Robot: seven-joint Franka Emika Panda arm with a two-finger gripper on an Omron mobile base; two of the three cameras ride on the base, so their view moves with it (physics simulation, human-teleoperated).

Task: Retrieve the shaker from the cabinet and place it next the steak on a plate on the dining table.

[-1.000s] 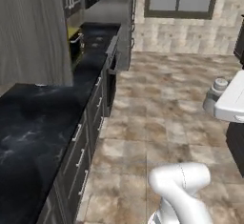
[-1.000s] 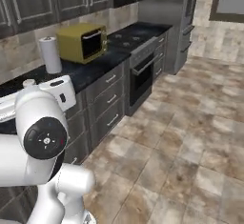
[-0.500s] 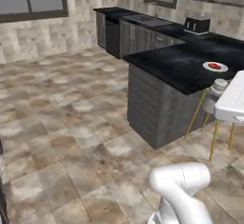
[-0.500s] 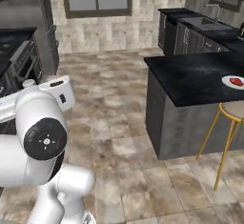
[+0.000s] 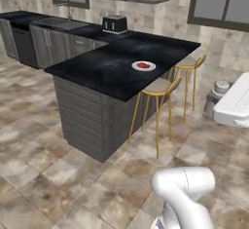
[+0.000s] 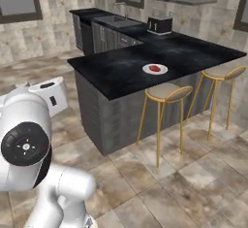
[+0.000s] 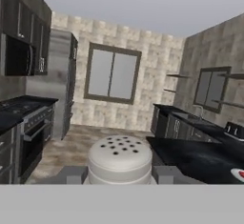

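Carrying the shaker [image 7: 120,160] clamped in the gripper [image 7: 120,173], keep it upright and approach the dining table [image 5: 112,67] edge beside the 2 stools [image 5: 158,87], near the plate [image 5: 144,66].

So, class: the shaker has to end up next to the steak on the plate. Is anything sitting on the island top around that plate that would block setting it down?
Nothing visible does. The plate with the steak lies on bare dining table. The toaster stands far behind on the other counter. Two stools stand at the table's edge, below the top. The shaker sits between the gripper fingers.
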